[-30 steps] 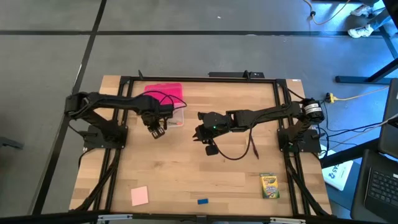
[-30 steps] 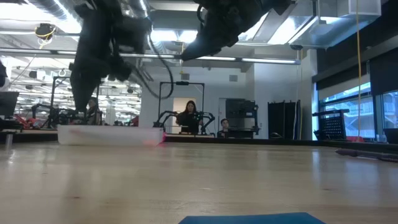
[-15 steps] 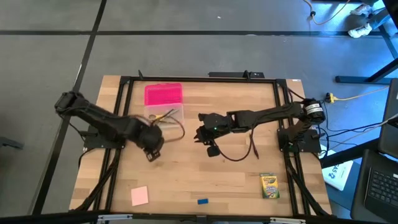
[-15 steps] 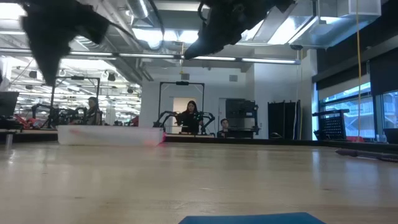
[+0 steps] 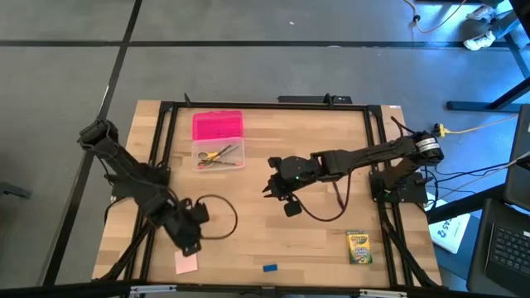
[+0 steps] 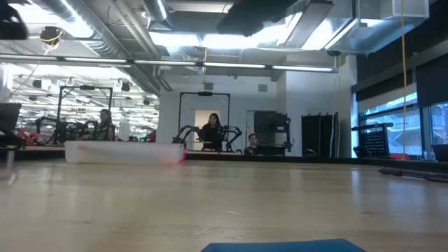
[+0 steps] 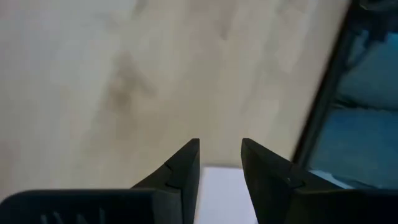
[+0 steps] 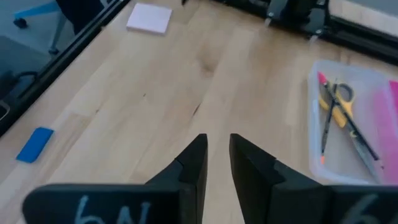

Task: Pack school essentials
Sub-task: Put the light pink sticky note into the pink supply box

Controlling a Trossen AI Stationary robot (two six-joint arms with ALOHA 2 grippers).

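Note:
My left gripper (image 5: 190, 242) (image 7: 221, 148) is open and hovers over the near-left part of the table, just above the pink square notepad (image 5: 186, 262) (image 7: 221, 194), which lies flat and shows between the fingers. My right gripper (image 5: 282, 196) (image 8: 217, 149) is slightly open and hangs over the table's middle, touching nothing. The yellow-handled scissors (image 5: 217, 155) (image 8: 336, 102) and thin pencils (image 8: 354, 134) lie inside the clear plastic box (image 5: 203, 165). The green-yellow crayon box (image 5: 358, 247) and blue eraser (image 5: 270, 267) (image 8: 35, 144) lie flat near the near edge. I cannot make out the dark red pen.
The pink lid (image 5: 218, 126) lies beside the clear box, toward the far edge. Black frame rails (image 5: 156, 157) run along the table's sides. A black cable loops from each wrist onto the wood. People sit in the room beyond the table (image 6: 212, 133).
My left gripper has swung from above the clear box toward the table's near-left corner and now hangs over the pink notepad. With it gone, the scissors and pencils show in the box. My right gripper has drifted a little toward the near edge.

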